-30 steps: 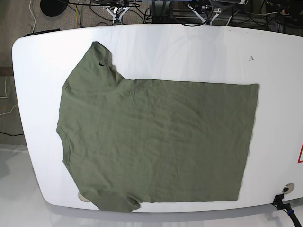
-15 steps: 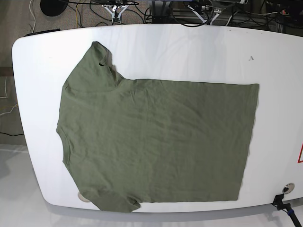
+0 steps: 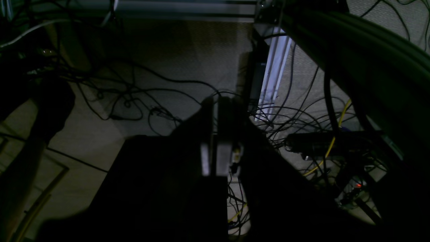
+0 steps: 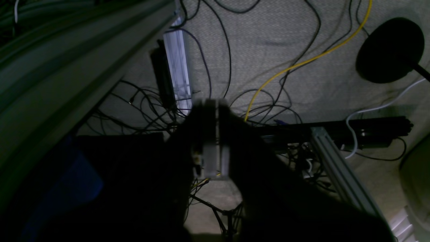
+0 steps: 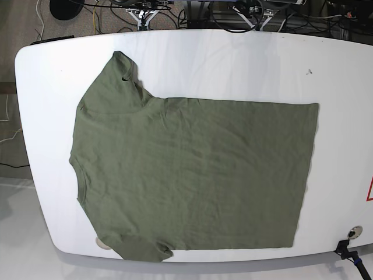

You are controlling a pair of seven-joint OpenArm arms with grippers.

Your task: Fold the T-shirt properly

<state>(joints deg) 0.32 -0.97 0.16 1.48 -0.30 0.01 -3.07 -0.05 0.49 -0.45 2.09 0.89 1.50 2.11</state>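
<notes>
Both sets of jaws are clenched on nothing: in our left wrist view the left gripper (image 3: 215,134) shows its two fingers pressed flat together, and in our right wrist view the right gripper (image 4: 211,134) looks the same, with no cloth between the pads. Beyond each closed pair we see only dim floor, a tangle of black cables (image 3: 141,101), a yellow cable (image 4: 295,64) and pale aluminium frame rails (image 4: 178,67), so we judge that both our arms are parked low behind the table, away from the work

From the base view, neither of our grippers appears over the table (image 5: 233,52). Nearest that camera, one sleeve of the T-shirt (image 5: 192,175) hangs slightly past the table's near edge, and a small round fitting (image 5: 354,232) sits at the near right corner. The olive garment itself lies spread flat across the middle of the white top, its collar toward the view's left and its straight hem toward the right, with light wrinkles across the body. Its other sleeve points toward the far edge, where more cables run behind the table

We see no crease, no turned-in sleeve and no doubled layer, so in our judgement the folding has not begun; every fold, sleeves and body alike, is left to do
</notes>
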